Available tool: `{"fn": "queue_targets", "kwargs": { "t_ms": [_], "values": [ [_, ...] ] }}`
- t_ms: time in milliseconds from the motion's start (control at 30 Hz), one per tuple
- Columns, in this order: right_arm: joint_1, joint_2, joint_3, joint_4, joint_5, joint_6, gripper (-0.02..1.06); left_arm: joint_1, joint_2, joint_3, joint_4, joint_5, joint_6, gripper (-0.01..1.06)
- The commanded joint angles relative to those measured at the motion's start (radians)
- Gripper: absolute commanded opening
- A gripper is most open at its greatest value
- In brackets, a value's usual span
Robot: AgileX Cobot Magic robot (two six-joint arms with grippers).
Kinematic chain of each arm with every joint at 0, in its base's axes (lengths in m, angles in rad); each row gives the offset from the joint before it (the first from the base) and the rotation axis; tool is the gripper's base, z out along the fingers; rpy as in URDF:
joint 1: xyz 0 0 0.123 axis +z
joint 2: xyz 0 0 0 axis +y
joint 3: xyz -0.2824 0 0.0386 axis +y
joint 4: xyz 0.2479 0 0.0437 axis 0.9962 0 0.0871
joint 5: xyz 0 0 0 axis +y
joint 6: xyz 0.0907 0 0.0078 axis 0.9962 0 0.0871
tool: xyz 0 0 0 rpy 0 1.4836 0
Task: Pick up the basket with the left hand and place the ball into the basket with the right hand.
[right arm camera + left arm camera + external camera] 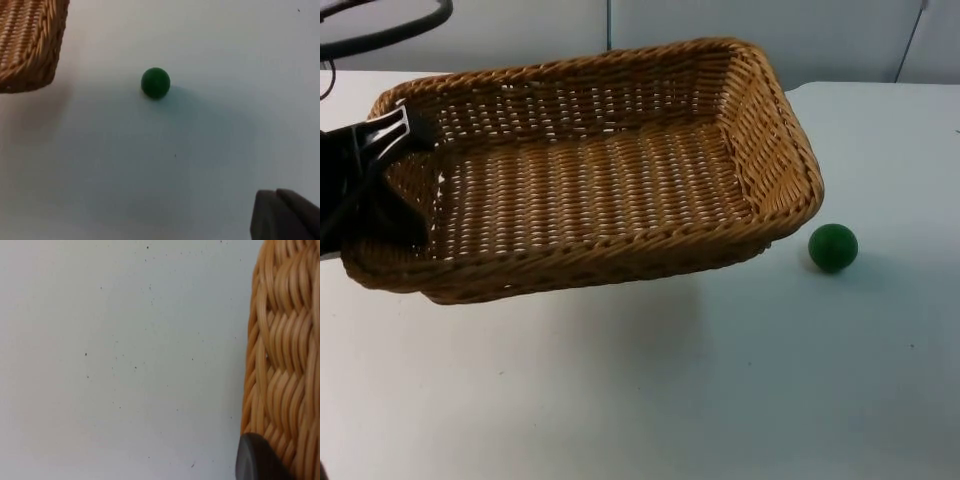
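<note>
Your left gripper (408, 128) has the basket (600, 170) by the rim at its short end, with its fingers closed on the woven edge. The basket is lifted and tipped, and its shadow lies on the counter (650, 390) below it. So the first part of your job looks done: the basket is up in the air. In the left wrist view you see the basket's wicker wall (285, 360) right against a black fingertip.

The ball (833, 247) is small, round and green. It sits on the counter just beside the basket's low right corner, not touching it. The basket has nothing in it yet. So the second part is still to do: you must pick up the ball and put it in.

Your right gripper (287, 215) hangs above the counter, well apart from the ball (155, 83), and holds nothing. You cannot tell how far open its fingers are. A corner of the basket (30, 45) shows there too, near the ball.

The counter is white and smooth, with a few tiny dark specks. At the back it ends at a grey wall (770, 25).
</note>
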Motion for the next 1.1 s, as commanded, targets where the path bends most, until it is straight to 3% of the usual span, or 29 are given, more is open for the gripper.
{"fn": "queue_targets", "kwargs": {
  "t_ms": [0, 100, 133, 200, 300, 467, 533, 600, 633, 700, 767, 1067],
  "values": [
    [0.002, 0.094, -0.004, -0.006, -0.107, -0.015, 0.00, 0.001, -0.014, -0.001, -0.017, 0.022, -0.007, 0.00],
    [0.002, 0.331, -0.004, -0.006, -0.300, -0.014, 0.00, 0.001, -0.014, -0.001, -0.017, 0.024, -0.007, 0.00],
    [0.002, 0.331, -0.004, -0.006, -0.300, -0.014, 0.00, 0.001, -0.014, -0.001, -0.017, 0.024, -0.007, 0.00],
    [0.002, 0.474, -0.025, -0.004, -0.397, -0.009, 0.00, 0.001, -0.014, -0.001, -0.017, 0.024, -0.007, 0.00],
    [0.002, 0.673, -0.105, -0.001, -0.423, 0.001, 0.00, 0.001, -0.014, -0.001, -0.017, 0.026, -0.007, 0.00],
    [0.002, 0.845, -0.204, 0.041, -0.429, 0.001, 0.00, 0.001, -0.014, -0.001, -0.017, 0.029, -0.007, 0.00],
    [0.002, 0.935, -0.263, 0.057, -0.436, 0.001, 0.10, 0.001, -0.014, -0.001, -0.014, 0.030, -0.007, 0.00],
    [0.002, 1.029, -0.324, 0.077, -0.449, 0.001, 0.33, 0.001, -0.014, -0.001, -0.014, 0.036, -0.007, 0.00],
    [0.002, 1.029, -0.324, 0.077, -0.449, 0.001, 0.33, 0.001, -0.014, -0.001, -0.014, 0.036, -0.007, 0.00],
    [0.002, 1.081, -0.357, 0.077, -0.463, 0.001, 0.54, 0.001, -0.014, -0.001, -0.014, 0.049, -0.007, 0.00],
    [0.002, 1.129, -0.388, 0.091, -0.472, 0.001, 0.66, 0.001, -0.014, -0.001, -0.014, 0.060, -0.007, 0.00],
    [0.002, 1.247, -0.411, 0.113, -0.547, 0.001, 0.68, 0.001, -0.014, -0.001, -0.019, 0.073, -0.007, 0.00]
  ]
}}
